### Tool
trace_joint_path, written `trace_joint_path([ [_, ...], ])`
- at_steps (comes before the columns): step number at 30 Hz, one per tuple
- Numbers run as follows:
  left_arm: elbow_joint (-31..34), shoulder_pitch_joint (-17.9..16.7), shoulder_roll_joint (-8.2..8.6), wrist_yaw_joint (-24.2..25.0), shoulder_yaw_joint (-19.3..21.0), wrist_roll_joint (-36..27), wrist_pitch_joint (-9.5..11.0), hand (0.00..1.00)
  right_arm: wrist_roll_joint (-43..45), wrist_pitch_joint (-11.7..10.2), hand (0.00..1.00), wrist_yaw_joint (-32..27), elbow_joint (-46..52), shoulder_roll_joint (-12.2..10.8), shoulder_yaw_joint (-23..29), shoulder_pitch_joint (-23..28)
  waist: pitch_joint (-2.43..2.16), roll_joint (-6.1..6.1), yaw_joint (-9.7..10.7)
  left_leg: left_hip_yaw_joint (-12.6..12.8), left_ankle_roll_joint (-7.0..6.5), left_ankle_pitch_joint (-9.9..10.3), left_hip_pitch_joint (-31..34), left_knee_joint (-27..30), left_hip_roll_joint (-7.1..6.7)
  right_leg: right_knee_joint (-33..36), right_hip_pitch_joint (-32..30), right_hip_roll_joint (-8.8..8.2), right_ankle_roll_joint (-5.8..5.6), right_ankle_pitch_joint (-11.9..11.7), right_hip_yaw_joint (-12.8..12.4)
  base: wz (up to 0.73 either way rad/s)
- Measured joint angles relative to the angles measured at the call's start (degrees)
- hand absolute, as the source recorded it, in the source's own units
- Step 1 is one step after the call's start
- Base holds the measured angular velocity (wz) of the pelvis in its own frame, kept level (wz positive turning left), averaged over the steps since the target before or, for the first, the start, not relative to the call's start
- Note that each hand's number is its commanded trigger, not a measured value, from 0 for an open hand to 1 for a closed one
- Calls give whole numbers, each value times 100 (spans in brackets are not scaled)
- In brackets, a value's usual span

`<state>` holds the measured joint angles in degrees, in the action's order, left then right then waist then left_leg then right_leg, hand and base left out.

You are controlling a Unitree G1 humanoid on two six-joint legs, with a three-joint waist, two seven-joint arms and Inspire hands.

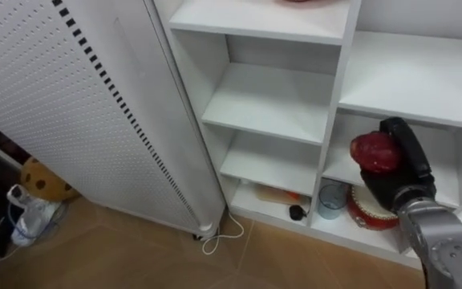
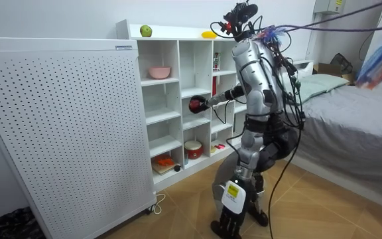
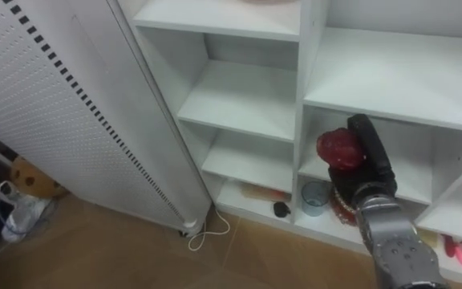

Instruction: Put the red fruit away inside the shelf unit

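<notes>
Task judged partway. Lying on top of the closet (image 1: 271,100): green apple (image 2: 145,30) and a yellow fruit (image 2: 208,34), perhaps placed, perhaps waiting to go inside. Not yet shelved: red fruit (image 1: 374,152), held in front of the closet's middle-right compartment, resting on no board. Right robot hand (image 1: 401,178): dark fingers curled behind and under the red fruit, gripping it. Left to do, likely: setting it down in a compartment and letting go.

Materials. Closet: white laminate, flat boards, square open cubbies, most of them bare. Red fruit: roundish, slightly lumpy, dull-glossy skin, probably firm. Inside the closet: pink bowl (image 2: 158,72), smooth, on an upper shelf. On the closet's bottom shelf: round red drum (image 1: 371,210) and translucent blue cup (image 1: 331,201). Beside the closet, on its left: white perforated panel (image 1: 54,96), regular grid of small holes.
</notes>
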<state>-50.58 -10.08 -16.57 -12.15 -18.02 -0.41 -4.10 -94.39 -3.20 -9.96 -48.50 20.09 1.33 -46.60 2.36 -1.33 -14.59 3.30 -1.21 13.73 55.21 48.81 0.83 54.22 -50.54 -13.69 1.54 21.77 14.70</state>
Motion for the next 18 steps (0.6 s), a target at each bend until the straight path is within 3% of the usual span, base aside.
trace_joint_path([
  [5, 31, -260, -3, -182, 9, 108, 67, 0, -10, -139, 0, -543, -1, 56, 303, -21, -62, -116, -145, -94, -42, 39, 69, 139, -48, 97, 21, -43, -18, 83, 101, 7],
  [10, 38, -457, 0, -263, 25, 380, 42, 0, -29, -456, 0, -1125, 80, 93, 726, -76, -139, -278, -243, -116, -90, 61, 87, 238, -162, 290, 21, -223, -118, 178, 104, 16],
  [18, 170, -493, 21, -378, 133, 594, 126, 0, -14, -681, 0, -1846, 448, 120, 813, -75, -144, -343, -290, -63, -144, 97, 87, 296, -173, 375, -6, -298, -115, 218, 77, -1],
])
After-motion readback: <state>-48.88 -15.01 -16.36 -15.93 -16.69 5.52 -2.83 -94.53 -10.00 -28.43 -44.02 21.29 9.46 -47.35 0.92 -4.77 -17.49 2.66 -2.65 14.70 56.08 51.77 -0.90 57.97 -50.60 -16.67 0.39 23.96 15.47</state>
